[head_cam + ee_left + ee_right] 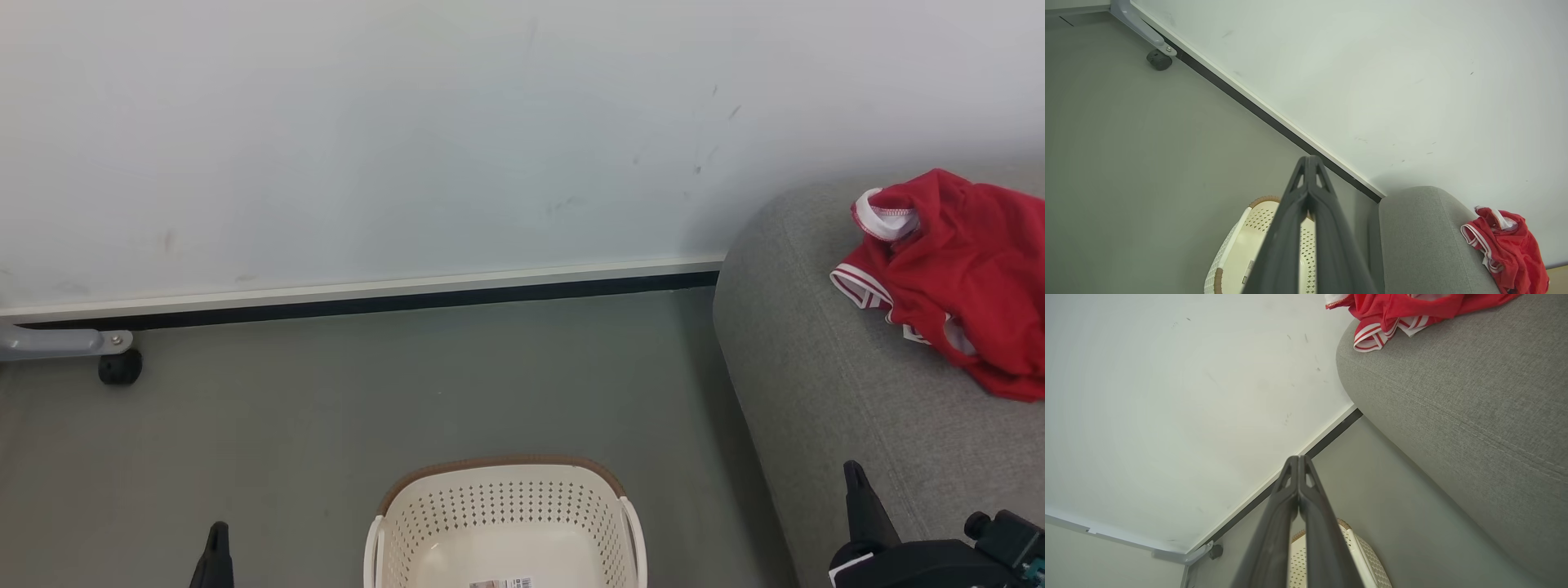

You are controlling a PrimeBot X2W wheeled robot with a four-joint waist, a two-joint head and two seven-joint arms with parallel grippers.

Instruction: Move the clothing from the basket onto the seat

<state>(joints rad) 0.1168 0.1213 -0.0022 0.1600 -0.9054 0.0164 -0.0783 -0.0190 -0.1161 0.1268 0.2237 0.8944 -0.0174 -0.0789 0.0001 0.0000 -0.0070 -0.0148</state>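
Observation:
Red clothing (963, 269) with white striped trim lies bunched on the grey seat (824, 384) at the right; it also shows in the left wrist view (1511, 249) and the right wrist view (1404, 310). The cream perforated basket (506, 506) stands on the floor at bottom centre, with no garment in the part I see and a small label on its floor. My left gripper (217, 531) is shut at the lower left, left of the basket, holding nothing. My right gripper (854, 472) is shut at the lower right, over the seat's front edge, holding nothing.
A pale wall with a white and black skirting (367, 298) runs behind the basket. A grey metal leg with a black caster (120, 366) stands at the left by the wall. Grey floor (326, 408) lies between basket and wall.

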